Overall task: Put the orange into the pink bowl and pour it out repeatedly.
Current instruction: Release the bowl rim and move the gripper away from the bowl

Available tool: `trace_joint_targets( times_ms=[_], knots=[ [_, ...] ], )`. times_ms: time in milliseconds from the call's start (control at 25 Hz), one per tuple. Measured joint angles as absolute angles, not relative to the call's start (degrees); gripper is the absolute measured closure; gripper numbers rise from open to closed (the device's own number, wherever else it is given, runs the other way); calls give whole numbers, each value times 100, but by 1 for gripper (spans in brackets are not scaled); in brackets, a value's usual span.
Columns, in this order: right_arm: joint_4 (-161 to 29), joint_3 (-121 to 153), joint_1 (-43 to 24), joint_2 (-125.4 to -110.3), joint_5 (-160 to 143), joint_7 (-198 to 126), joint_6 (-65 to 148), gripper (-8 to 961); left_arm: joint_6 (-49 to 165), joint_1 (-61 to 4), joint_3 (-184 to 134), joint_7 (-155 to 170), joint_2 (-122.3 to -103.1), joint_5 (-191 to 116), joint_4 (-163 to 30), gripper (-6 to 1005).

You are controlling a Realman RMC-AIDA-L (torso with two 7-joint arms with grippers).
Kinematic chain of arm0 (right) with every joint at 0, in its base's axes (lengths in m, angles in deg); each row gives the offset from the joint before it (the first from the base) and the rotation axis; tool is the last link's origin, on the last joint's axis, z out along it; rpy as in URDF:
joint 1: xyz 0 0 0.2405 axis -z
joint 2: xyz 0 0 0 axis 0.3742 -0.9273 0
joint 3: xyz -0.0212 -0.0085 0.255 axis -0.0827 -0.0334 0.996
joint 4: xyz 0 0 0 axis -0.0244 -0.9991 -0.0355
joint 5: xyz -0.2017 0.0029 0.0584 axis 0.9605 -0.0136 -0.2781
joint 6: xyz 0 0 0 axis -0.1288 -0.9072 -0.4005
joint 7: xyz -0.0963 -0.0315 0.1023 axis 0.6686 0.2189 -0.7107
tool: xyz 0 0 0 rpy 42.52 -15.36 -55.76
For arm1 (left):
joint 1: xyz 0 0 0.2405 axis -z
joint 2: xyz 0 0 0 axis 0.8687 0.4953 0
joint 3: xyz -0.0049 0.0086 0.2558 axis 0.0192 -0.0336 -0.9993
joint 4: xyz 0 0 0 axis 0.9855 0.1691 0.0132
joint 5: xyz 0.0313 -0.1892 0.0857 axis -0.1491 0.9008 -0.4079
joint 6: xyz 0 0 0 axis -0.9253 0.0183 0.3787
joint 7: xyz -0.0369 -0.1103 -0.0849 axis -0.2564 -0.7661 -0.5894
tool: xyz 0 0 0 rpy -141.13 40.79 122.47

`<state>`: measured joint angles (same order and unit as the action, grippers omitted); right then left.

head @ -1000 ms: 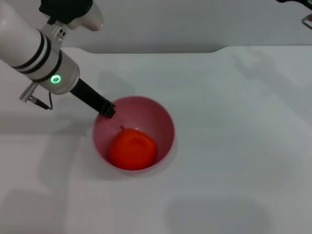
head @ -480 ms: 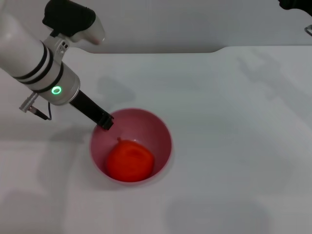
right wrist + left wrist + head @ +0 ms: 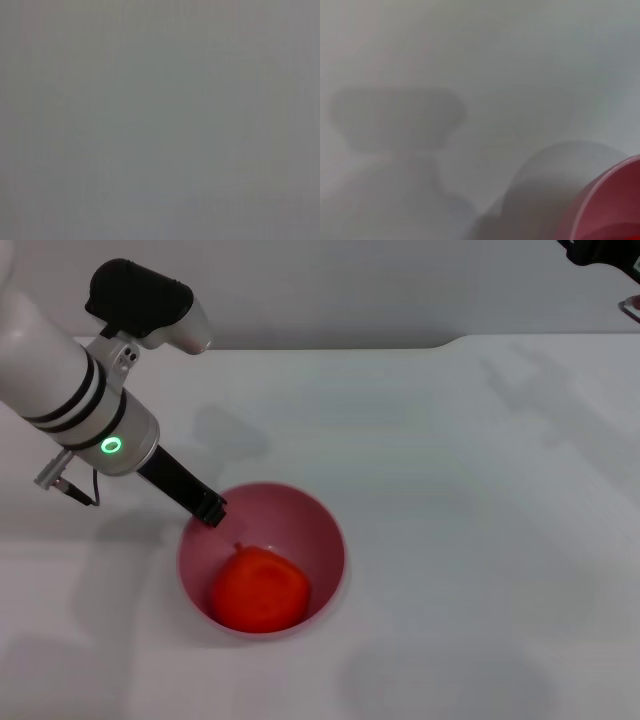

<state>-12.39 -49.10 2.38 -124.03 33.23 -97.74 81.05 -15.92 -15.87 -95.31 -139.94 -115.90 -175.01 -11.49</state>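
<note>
1. Head view: the white table (image 3: pixel 480 490) is seen filling most of the frame, with its far edge running across the top.
2. The left arm (image 3: pixel 70 400) is seen reaching in from the upper left, angled down toward the bowl, with a green ring lit on its wrist.
3. The pink bowl (image 3: pixel 325 530) is seen upright on the table, mouth opening upward, in the lower middle of the frame. Its round shape gives no long axis. In the left wrist view only a curved part of the rim (image 3: pixel 607 195) is shown.
4. The orange (image 3: pixel 258 588) is held inside the bowl, resting on the bottom against the near-left wall. It is slightly wider than tall, and a small nub at its top edge is turned toward the far side.
5. The left gripper (image 3: pixel 210 508) is clamped on the bowl's far-left rim, where its dark fingers meet the edge.
6. The right gripper (image 3: pixel 600 252) is seen only partly at the upper right corner, well apart from the bowl; whether it is open or closed cannot be told.
</note>
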Motion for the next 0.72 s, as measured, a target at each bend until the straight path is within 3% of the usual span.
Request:
trace_joint_targets(
  times_ms=[720],
  knots=[
    [-1308,-4879,185,-12404,3319,-9769,8251,399,-1643,-1532,-9643,-14056,-11590,-17501,-1179,801]
  ],
)
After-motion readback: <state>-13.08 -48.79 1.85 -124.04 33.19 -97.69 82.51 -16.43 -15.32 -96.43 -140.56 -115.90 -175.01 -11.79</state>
